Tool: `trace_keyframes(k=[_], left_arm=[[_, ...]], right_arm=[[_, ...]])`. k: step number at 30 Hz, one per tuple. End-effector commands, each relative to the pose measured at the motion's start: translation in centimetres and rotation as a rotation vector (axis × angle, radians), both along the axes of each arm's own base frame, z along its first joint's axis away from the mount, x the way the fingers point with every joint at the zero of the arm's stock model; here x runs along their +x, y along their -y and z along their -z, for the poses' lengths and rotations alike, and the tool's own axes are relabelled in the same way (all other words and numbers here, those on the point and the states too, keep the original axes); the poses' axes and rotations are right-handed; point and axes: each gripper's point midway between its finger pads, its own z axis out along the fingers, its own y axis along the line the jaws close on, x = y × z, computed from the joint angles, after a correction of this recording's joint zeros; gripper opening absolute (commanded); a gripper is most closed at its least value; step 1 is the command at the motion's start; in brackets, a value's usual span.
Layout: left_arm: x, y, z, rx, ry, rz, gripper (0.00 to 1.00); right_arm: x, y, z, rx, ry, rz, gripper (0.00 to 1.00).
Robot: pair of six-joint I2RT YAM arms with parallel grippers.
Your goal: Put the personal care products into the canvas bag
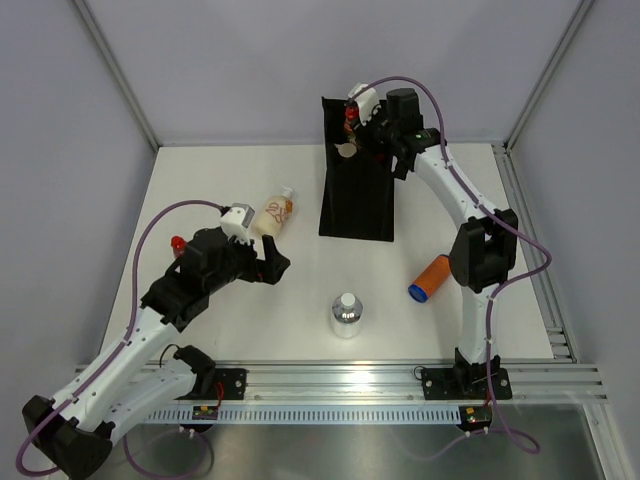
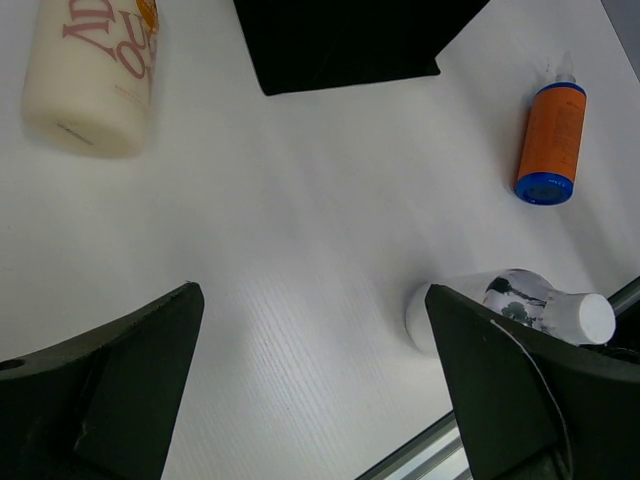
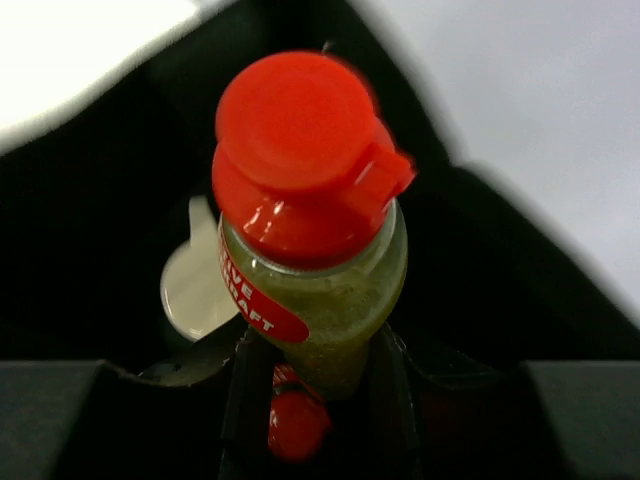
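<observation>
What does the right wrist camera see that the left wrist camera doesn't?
Only the right wrist view: the yellow-green red-capped bottle, gripped by the right gripper over the bag's mouth, with a pale round cap and something red below it.
Only the left wrist view: the left gripper wide open above the white table, the cream bottle, the orange blue-capped bottle and the clear white-capped bottle.
Both: the black canvas bag, seen from inside in the right view and from outside in the left.
</observation>
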Motion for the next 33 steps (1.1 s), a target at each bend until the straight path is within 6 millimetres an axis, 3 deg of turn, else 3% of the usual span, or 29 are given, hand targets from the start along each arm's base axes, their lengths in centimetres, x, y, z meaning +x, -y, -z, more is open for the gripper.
trace_keyframes(k=[1, 3, 5, 8, 9, 11, 12, 15, 21, 26, 29, 32, 33], left_arm=[[0.6, 0.2, -1.0, -0.004, 0.047, 0.009, 0.99], [0.7, 0.2, -0.9, -0.003, 0.045, 0.010, 0.99], [0.7, 0.4, -1.0, -0.008, 0.048, 0.016, 0.99], [0.6, 0.4, -1.1, -0.011, 0.048, 0.021, 0.99], [0.6, 0.4, -1.1, -0.011, 0.048, 0.021, 0.99], [0.6, 0.4, -1.1, -0.009, 0.048, 0.022, 0.99], [0.6, 0.4, -1.2, -0.011, 0.049, 0.023, 0.99], [0.5, 0.2, -0.9, 0.000, 0.047, 0.017, 0.99], [0.8, 0.3, -0.9, 0.007, 0.051, 0.018, 0.99], [1.7, 0.4, -1.0, 0.030, 0.071, 0.015, 0.99], [3.1, 0.2, -0.7, 0.087, 0.071, -0.009, 0.99], [4.8, -0.6, -0.1, 0.191, 0.042, -0.057, 0.99], [5.0, -0.9, 0.4, 0.228, 0.015, -0.068, 0.99]], right_arm=[[-3.0, -1.2, -8.5, 0.089, 0.162, -0.147, 0.00], [-4.9, -2.5, -9.1, 0.136, 0.116, -0.244, 0.00], [-5.5, -3.0, -9.5, 0.182, 0.071, -0.248, 0.00], [-3.3, -2.0, -9.0, 0.184, 0.055, -0.118, 0.00], [-1.5, -1.3, -8.1, 0.159, 0.054, -0.043, 0.00], [-0.1, -0.4, -6.2, 0.112, 0.022, 0.028, 0.00], [1.2, 0.4, -4.2, 0.077, 0.001, 0.082, 0.00], [2.8, 1.6, -2.0, 0.047, -0.014, 0.148, 0.00], [3.4, 3.3, 1.2, -0.012, -0.042, 0.204, 0.00], [3.5, 3.2, 2.5, -0.041, -0.056, 0.174, 0.00], [3.3, 2.6, 4.5, -0.057, -0.119, 0.133, 0.11], [2.7, 2.1, 5.9, -0.034, -0.182, 0.095, 0.34], [1.9, 1.6, 6.2, -0.017, -0.220, 0.058, 0.50]])
